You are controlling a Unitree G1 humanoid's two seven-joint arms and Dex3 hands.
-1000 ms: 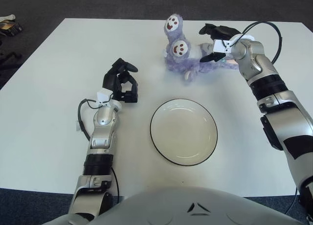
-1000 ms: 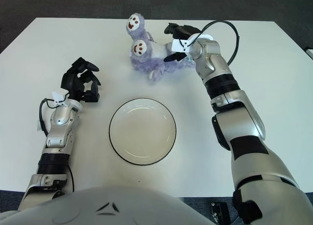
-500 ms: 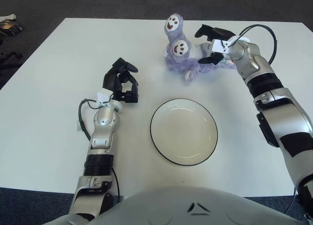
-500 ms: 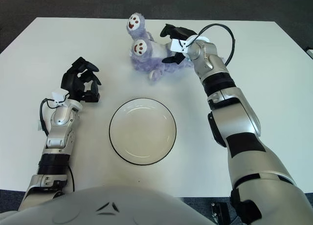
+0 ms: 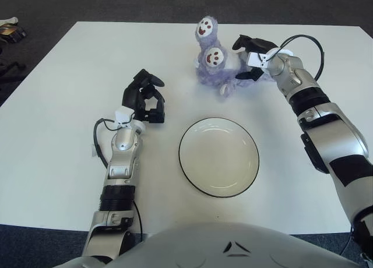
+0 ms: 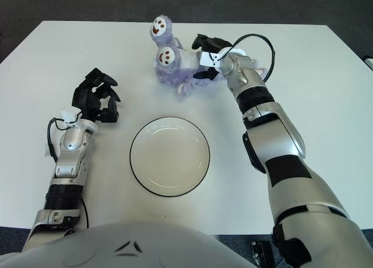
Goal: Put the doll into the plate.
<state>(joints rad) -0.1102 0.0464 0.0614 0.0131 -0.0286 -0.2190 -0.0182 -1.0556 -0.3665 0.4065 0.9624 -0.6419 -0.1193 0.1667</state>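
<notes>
The purple plush doll (image 5: 213, 64), with two smiling faces, lies at the far middle of the white table. My right hand (image 5: 241, 59) is against the doll's right side. Its fingers are spread, one above and one below the doll's body, touching the fur but not closed on it. The white plate with a dark rim (image 5: 180, 154) sits empty in the middle of the table, nearer me than the doll. My left hand (image 5: 144, 99) is held above the table left of the plate with its fingers curled and holds nothing.
The white table (image 5: 58, 134) ends at dark floor on the far and left sides. A black cable (image 5: 309, 43) loops off my right wrist behind the hand.
My right hand has moved left, closer onto the doll's right side. The doll, the plate and my left hand have not moved.
</notes>
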